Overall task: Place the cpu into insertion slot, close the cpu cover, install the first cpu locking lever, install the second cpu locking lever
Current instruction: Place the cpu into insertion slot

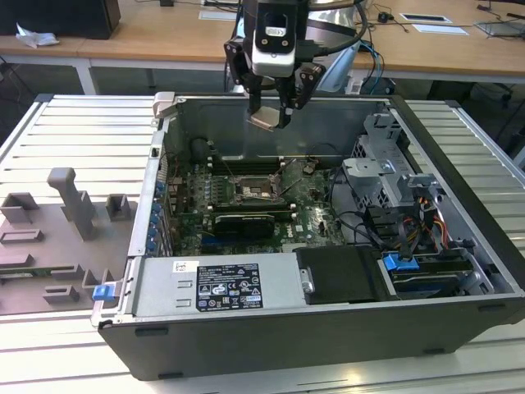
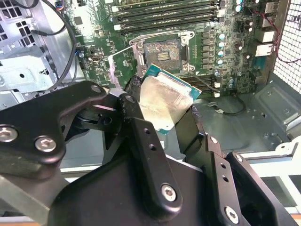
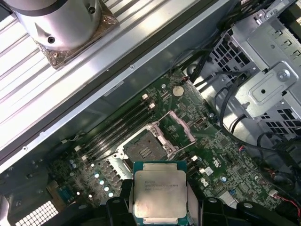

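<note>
While the gripper clamps the cpu between its two black fingers, the chip sits tilted, its pale metal top facing the second wrist view and its green edges jutting past both finger pads. In the first wrist view the cpu hangs apart from the board, with open air between it and the insertion slot. The slot lies uncovered, its dark centre ringed by a silvery rim. Beside it the cpu cover stands swung up off one side of the socket. Long memory slots run along another side of the socket, just beside its rim. In the exterior view the gripper holds the chip high, near the level of the computer case's far rim, and the slot sits well below on the green board. A grey drive cage walls the board on the exterior view's right.
</note>
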`<state>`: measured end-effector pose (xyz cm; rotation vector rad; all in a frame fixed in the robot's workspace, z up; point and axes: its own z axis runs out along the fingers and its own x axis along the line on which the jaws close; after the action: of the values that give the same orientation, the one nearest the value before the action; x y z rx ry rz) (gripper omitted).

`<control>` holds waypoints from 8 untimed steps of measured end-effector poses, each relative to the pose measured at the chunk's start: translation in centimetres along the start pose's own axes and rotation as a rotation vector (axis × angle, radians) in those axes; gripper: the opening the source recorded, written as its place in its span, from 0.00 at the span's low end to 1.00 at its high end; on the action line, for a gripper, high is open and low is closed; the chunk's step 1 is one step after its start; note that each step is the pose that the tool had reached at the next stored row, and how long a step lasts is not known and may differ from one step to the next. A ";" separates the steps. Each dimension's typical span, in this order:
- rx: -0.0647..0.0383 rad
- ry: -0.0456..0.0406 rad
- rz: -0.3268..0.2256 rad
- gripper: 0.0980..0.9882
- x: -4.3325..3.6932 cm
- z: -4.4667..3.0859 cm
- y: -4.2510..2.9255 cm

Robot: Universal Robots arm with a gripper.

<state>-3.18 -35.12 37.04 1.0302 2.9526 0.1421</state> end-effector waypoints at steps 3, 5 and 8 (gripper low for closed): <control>0.000 -0.0015 0.017 0.50 0.00 0.00 0.00; -0.001 -0.0027 0.031 0.50 0.00 0.00 0.00; -0.001 -0.0046 0.052 0.50 0.00 0.00 0.00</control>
<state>-3.18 -35.12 37.03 1.1056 2.9227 0.1416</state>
